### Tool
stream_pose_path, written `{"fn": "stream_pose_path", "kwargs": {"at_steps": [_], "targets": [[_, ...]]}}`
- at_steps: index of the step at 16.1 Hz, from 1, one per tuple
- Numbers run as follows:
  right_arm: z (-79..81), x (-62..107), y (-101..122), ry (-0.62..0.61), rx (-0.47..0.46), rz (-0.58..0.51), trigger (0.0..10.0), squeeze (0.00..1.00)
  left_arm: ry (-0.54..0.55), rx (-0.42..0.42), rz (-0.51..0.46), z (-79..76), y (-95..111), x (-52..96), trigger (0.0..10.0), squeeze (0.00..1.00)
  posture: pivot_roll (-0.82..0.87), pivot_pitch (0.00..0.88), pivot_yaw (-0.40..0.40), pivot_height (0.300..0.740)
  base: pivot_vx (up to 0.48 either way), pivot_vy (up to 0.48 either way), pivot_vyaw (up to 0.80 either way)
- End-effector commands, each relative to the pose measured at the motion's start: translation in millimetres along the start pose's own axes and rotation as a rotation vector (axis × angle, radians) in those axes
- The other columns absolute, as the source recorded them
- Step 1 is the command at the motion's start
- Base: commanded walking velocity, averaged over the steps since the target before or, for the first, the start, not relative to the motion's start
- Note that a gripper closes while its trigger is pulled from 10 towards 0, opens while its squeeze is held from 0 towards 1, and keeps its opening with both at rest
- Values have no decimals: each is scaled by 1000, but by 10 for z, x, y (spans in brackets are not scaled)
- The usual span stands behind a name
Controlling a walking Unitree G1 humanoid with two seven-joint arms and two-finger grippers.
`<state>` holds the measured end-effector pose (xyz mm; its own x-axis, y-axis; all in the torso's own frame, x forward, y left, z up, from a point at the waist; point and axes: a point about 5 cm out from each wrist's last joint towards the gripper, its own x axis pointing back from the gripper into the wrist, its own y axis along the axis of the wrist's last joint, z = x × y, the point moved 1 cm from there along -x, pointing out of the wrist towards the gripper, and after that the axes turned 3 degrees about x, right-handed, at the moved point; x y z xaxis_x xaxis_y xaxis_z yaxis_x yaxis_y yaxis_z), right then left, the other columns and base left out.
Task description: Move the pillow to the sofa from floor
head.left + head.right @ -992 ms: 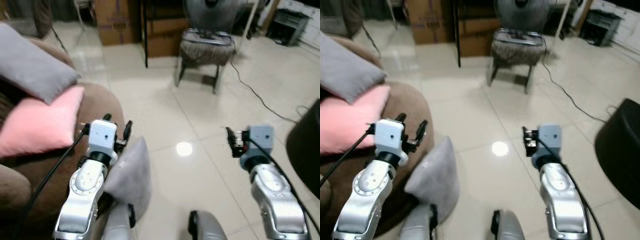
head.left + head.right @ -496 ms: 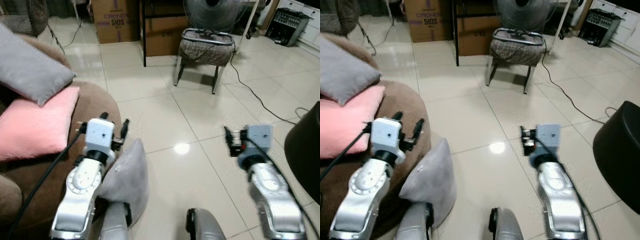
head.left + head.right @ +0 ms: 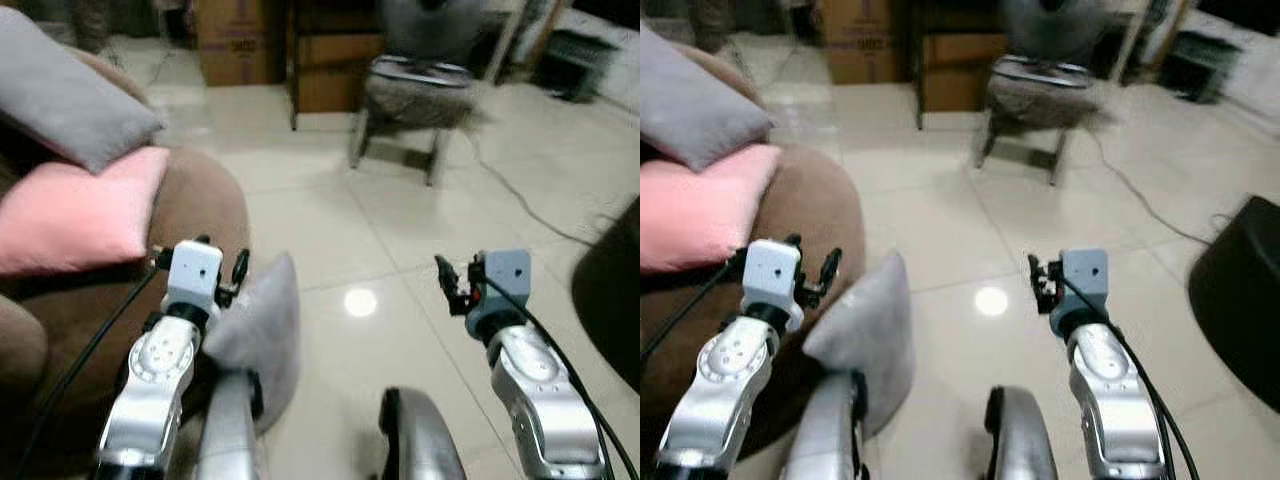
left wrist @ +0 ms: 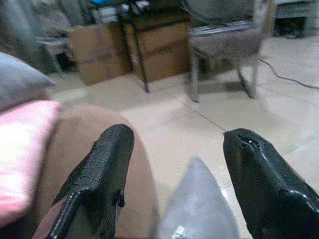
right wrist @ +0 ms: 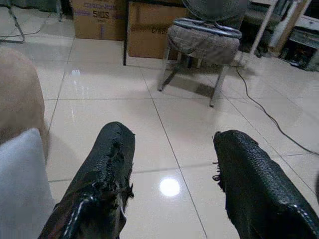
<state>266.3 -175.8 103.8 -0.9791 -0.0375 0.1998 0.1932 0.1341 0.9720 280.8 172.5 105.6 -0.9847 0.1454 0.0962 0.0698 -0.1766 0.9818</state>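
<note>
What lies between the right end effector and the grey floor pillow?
Bare tile with a light glare; the eye views show it between right end effector and grey pillow.

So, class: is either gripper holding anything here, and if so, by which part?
Nothing is held. Both the left gripper and right gripper have open jaws; the grey pillow stands on the floor against the sofa.

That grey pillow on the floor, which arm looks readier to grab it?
Probably the left. The left claw hangs open right over the grey pillow, which leans against the sofa. The right claw, also open, is over bare floor.
</note>
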Motion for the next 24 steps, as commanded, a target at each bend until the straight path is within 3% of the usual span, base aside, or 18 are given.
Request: {"fn": "stream_pose_path", "kwargs": {"at_steps": [1, 5, 6, 8, 11, 12, 13, 17, 21, 24], "targets": [[-34, 0, 53, 12, 28, -9, 10000, 0, -24, 8, 14, 36, 21, -117, 10000, 0, 3, 0, -49, 516, 0, 0, 0], [-81, 49, 144, 84, 89, 2, 10000, 0, -75, 42, 90, 20, -104, -294, 10000, 0, -25, 0, -76, 516, 0, 0, 0], [-86, 44, 162, 149, 135, 8, 10000, 0, -111, 50, 134, -26, -230, -352, 10000, 1000, -40, 0, -72, 516, 0, 0, 0], [-86, 41, 188, 204, 186, 22, 10000, 0, -105, 64, 192, -5, -371, -392, 10000, 1000, -63, 0, -71, 516, 0, 0, 0], [-34, 91, 255, 357, 250, 46, 10000, 0, -41, 59, 246, 164, -482, -442, 10000, 1000, -65, 9, -78, 516, 0, 0, 0], [-12, 99, 264, 386, 262, 47, 10000, 635, -41, 38, 255, 199, -510, -452, 10000, 1000, -64, 18, -75, 516, 0, 0, 0], [58, 96, 297, 444, 251, 41, 10000, 1000, -49, 19, 272, 238, -552, -471, 10000, 0, -68, 25, -73, 516, 0, 0, 0], [215, 216, 404, 615, 228, 40, 10000, 1000, -50, 16, 393, 296, -780, -438, 10000, 0, -96, 74, -89, 516, 0, 0, 0], [285, 345, 435, 722, 248, 62, 10000, 1000, 13, -85, 475, 358, -936, -387, 10000, 0, -142, 122, -111, 516, 0, 0, 0], [305, 483, 466, 747, 265, 80, 10000, 1000, 68, -128, 539, 417, -1098, -262, 10000, 0, -171, 125, -135, 516, 0, 0, 0]]}}
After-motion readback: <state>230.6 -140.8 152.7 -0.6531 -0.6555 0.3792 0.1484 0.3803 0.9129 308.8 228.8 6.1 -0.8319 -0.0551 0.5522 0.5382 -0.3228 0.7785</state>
